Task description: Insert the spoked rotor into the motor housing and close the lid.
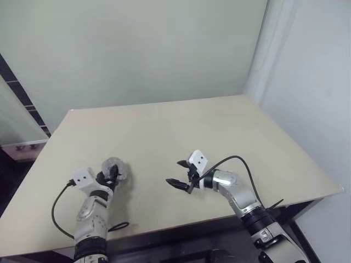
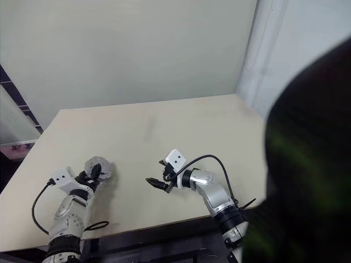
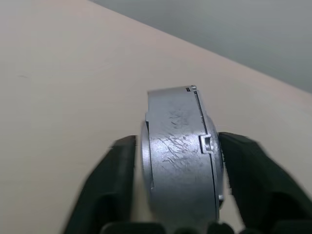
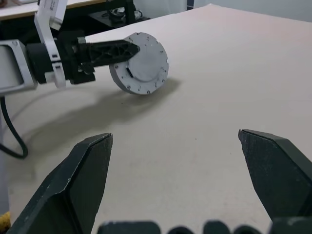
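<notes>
The work appears to be at its closing step: the motor housing (image 3: 178, 146) is a shut grey drum standing on its edge on the table (image 1: 192, 131), in the lower left of the left eye view. The flat round face with small screws round its rim, seen in the upper left of the right wrist view, is judged to be the lid (image 4: 146, 61), already seated. Whether the spoked rotor sits inside cannot be told, since the drum is closed. The left gripper (image 1: 112, 176) straddles the drum with its 2 black fingers (image 3: 109, 185) to either side; a pale sliver of table shows between 1 finger and the drum wall, so the jaws look loosened rather than clamped. The right gripper (image 1: 174, 172) hovers at lower centre of the left eye view, well apart from the drum, its fingers spread wide on nothing. The next move probably calls for the left arm to back away cleanly without nudging the drum, which could roll or tip while on edge; laying it flat might be safer. Counted: 1 closed housing with 1 lid, 2 grippers, 1 table.
</notes>
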You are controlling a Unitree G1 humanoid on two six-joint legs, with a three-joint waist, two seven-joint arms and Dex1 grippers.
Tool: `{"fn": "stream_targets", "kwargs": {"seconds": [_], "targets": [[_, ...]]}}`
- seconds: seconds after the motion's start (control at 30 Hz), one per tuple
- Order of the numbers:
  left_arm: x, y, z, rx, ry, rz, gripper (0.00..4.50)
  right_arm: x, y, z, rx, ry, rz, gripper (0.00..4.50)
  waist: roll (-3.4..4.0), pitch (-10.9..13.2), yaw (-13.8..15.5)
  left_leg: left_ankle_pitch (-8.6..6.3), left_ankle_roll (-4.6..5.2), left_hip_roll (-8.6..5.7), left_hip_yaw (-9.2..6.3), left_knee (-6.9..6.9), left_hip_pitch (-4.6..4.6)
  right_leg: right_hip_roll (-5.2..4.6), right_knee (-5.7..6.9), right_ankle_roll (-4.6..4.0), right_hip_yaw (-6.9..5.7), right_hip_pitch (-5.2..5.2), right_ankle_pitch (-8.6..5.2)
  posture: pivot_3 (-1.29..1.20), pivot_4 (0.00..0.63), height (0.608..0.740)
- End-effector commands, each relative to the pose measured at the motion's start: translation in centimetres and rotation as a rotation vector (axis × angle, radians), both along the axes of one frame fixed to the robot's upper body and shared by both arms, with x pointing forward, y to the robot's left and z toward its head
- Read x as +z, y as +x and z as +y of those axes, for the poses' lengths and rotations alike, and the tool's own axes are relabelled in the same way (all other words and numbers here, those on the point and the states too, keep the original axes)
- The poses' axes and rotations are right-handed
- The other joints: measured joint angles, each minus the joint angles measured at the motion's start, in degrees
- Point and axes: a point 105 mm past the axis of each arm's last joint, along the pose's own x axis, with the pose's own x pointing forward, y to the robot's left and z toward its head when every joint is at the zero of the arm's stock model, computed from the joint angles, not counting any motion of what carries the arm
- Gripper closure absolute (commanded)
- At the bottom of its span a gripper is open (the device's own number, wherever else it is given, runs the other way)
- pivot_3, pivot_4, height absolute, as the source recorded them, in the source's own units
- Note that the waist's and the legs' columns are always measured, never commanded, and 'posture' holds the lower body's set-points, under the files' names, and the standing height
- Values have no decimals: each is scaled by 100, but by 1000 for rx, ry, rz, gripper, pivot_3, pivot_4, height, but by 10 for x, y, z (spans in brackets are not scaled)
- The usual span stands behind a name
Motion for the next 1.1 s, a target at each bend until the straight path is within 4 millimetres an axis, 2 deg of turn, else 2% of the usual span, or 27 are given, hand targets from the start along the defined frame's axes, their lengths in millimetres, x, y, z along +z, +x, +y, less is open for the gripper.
{"fn": "stream_targets", "kwargs": {"seconds": [0.03, 0.07, 0.2, 0.37, 0.47, 0.6, 0.67, 0.77, 0.87, 1.1], "targets": [[10, -2, 14, 52, 53, -8, 211, 16, 1, 6, 21, 19, -68, 0, 0, 0, 5, 1, -1, 0, -1, 1, 1, 0, 1, 0, 0, 2, 0, 0, 0, 740], [10, -3, 17, 64, 59, -7, 53, 16, 1, 5, 21, 18, -68, 0, 0, 0, 11, 1, -1, 0, -1, 4, 2, 0, 1, -1, -1, 4, 1, 0, 0, 740], [15, -14, 24, 74, 122, -8, 53, 14, 2, 3, 11, 13, -68, 0, -1, 0, 14, 0, -1, -1, -2, 13, 5, -2, 0, 2, -2, 14, 3, 0, 0, 740], [37, -26, 17, -13, 212, -74, 53, 15, 8, -8, -48, 18, -56, 0, -1, -1, 15, 0, -1, 0, -2, 13, 7, -3, 0, 3, -2, 15, 3, 0, 0, 740], [60, -29, -12, -199, 299, -156, 53, 18, 16, -22, -111, 24, -41, 0, 0, 0, 42, 0, -1, 0, -2, 14, 7, -3, 2, 2, -3, 16, 3, 0, 0, 740], [79, -39, -66, -504, 308, -228, 53, 20, 22, -46, -194, 15, -12, 0, 3, 2, 114, 0, -1, -1, 6, 18, 10, -3, -3, 2, 0, 26, 1, 0, 0, 740], [83, -47, -91, -635, 280, -232, 53, 18, 21, -59, -224, -2, 4, 0, 4, 2, 115, 0, 0, -1, 7, 18, 10, -3, -6, 3, 1, 29, 1, 0, 0, 740], [84, -55, -116, -762, 250, -214, 53, 14, 17, -76, -262, -41, 31, 0, 5, 2, 110, -2, 3, 0, 8, 17, 9, -2, -7, 3, 1, 29, 0, 0, 0, 740], [81, -59, -126, -817, 231, -190, 53, 13, 14, -89, -310, -55, 34, 0, 5, 3, 104, -2, 4, 8, 11, 15, 5, 6, -5, 2, 1, 29, -1, 0, 0, 740], [76, -54, -127, -820, 223, -176, 53, 12, 12, -110, -377, -67, 46, 0, 8, 5, 81, -1, 4, 34, 23, 20, 10, 31, 0, -8, 5, 36, -7, 0, 0, 740]]}}
